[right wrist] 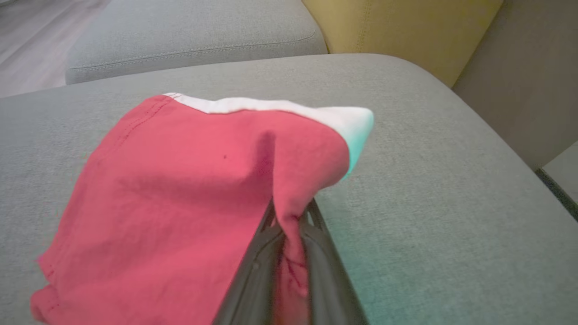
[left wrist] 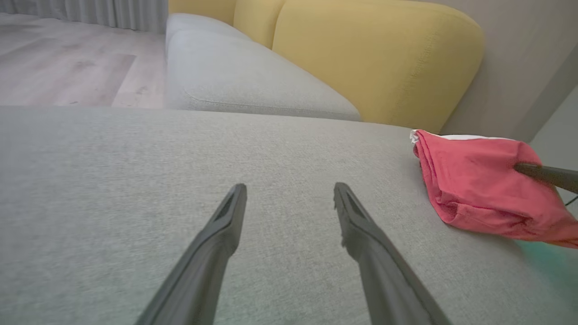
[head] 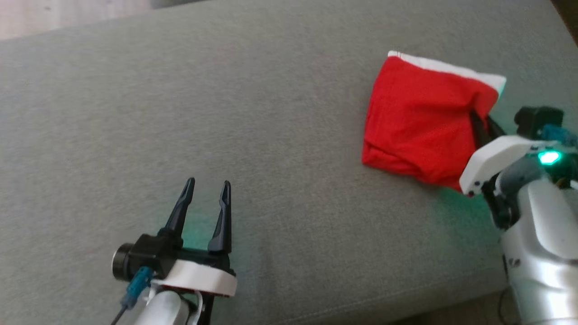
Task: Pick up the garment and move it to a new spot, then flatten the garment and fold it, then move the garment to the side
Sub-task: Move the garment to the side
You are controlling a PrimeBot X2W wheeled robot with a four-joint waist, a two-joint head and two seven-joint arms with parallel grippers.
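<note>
Garment [head: 420, 117], red, lies at two o'clock on the grey cushion [head: 271, 113], edge pinched by the right gripper [head: 481, 122]; left gripper [head: 208, 185] spread at seven o'clock; yellow backrest [left wrist: 375, 58] beyond.

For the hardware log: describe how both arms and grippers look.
Left gripper: two long, dark, tapering fingers on a black block, with a white collar behind. It has a silvery forearm and a teal connector with a thin dark cable. Right gripper: the same dark fingers and white collar, a grey forearm and a glowing green light.
</note>
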